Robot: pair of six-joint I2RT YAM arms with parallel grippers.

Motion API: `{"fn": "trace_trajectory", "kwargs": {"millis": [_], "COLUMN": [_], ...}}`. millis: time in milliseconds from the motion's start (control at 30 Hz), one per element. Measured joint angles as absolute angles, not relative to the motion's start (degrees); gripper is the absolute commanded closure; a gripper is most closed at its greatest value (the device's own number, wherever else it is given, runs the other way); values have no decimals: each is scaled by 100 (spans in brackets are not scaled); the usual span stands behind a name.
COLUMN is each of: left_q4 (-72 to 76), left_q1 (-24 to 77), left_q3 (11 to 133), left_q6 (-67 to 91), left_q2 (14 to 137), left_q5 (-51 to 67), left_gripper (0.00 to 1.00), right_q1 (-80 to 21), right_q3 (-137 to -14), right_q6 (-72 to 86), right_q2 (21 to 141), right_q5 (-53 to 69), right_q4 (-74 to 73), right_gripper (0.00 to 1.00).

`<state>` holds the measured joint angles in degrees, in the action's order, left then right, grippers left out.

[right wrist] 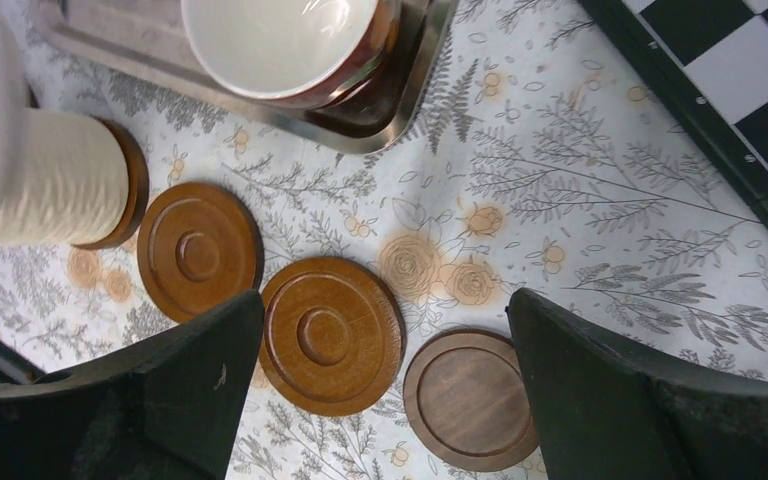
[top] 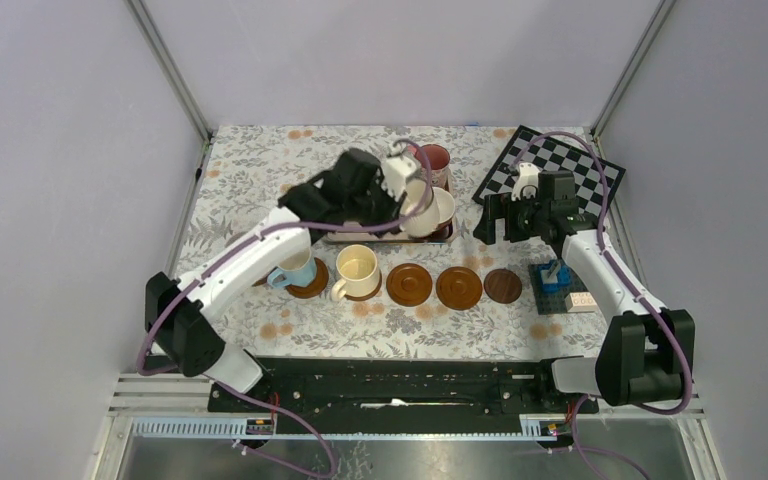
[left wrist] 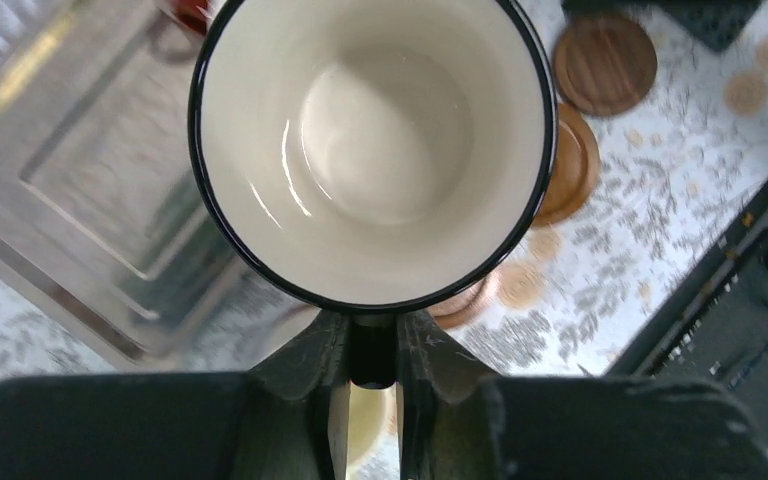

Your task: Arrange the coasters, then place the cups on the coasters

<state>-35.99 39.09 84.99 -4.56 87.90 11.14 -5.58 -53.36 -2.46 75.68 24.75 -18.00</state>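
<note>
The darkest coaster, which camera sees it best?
Right wrist view: the darkest coaster is close and sharp. Top external view shows it small, ending the row. Left wrist view catches it near the top edge.

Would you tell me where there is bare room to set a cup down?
Three round brown wooden coasters right of the cream ceramic cup are bare. The floral tablecloth is free far left and along the near edge. Crowded: the silver metal tray, under the left end effector and its dark-rimmed white cup.

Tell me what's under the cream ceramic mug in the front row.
A round brown wooden coaster: only its edge shows beside the cream ceramic mug; its centre is covered.
</note>
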Motion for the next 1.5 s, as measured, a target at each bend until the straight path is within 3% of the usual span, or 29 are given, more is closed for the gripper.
{"fn": "trace_trajectory", "kwargs": {"millis": [233,467,1400,1500], "left_q4": [-3634,-3601,-2733,-2670], "left_q1": [5105,5697,5767,5769], "left_q3": [7190,6523,5999,5996], "left_q6": [410,867,972,972], "left_q2": [8447,8447,8753,8755], "left_q5": [40,-652,-1037,-1033], "left_gripper": [100,100,100,88], "right_q1": [-486,-471,-469,-469], "right_q3": [-5354,-5354,-5352,-5352], "right_q6": [56,141,139,139], "right_q2": [7524,7524,7524,7524], "right_q5": [2141,2047,2058,2060], "right_q4": [-1728,-1726,-1723,-1723], "right_gripper": [2,2,2,2]}}
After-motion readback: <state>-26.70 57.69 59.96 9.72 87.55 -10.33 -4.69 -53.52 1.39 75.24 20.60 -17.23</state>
